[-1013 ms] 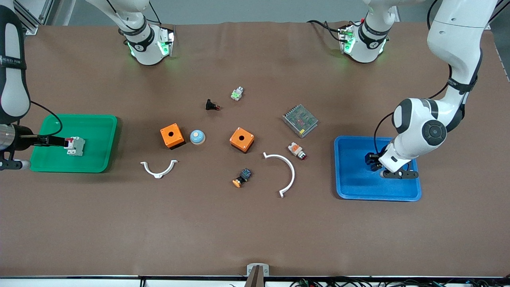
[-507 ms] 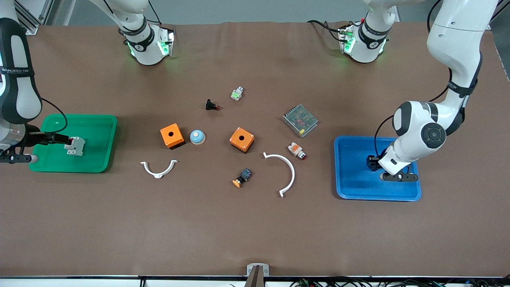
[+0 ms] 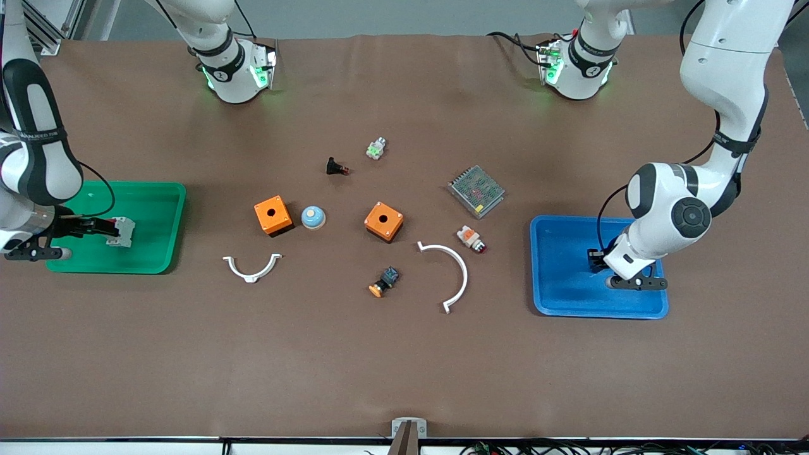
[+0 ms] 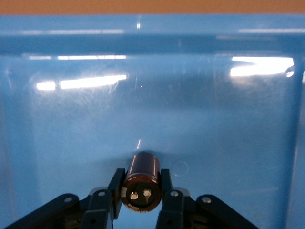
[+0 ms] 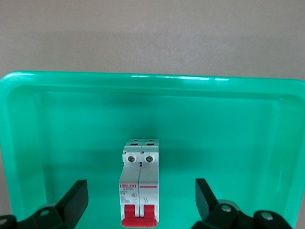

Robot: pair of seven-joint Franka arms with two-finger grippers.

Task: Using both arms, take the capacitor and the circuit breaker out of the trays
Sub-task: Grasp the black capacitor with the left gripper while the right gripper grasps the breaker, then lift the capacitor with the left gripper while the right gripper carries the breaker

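At nine o'clock on the table [image 3: 404, 366], taking twelve as the edge where the arms' bases stand, sits a green tray [image 3: 158, 253]. The breaker [image 3: 122, 231] lies flat on its floor, red levers at its nine o'clock end, toward the right claw [image 3: 103, 226]. In the right wrist view that claw [image 5: 140, 193] is released: its fingers [image 5: 76, 198] stand wide apart on either side of the breaker [image 5: 140, 186], clear of it on both sides, still above the tray [image 5: 248, 124].

At three o'clock is a blue tray [image 3: 559, 297], and the left claw [image 3: 594, 260] is down inside it. In the left wrist view this claw [image 4: 141, 187] is clenched on the capacitor [image 4: 142, 172], a finger [image 4: 116, 187] pressed to each side of the dark cylinder, terminal end facing the camera. The capacitor is close over the tray floor [image 4: 152, 109]; whether it touches cannot be told.

Around the table's middle lie two orange boxes [image 3: 273, 215] [image 3: 383, 221] with a blue dome [image 3: 313, 217] between them. A white arc [image 3: 251, 266] lies at six o'clock of the first box, and a larger arc [image 3: 458, 272] at four o'clock of the second.
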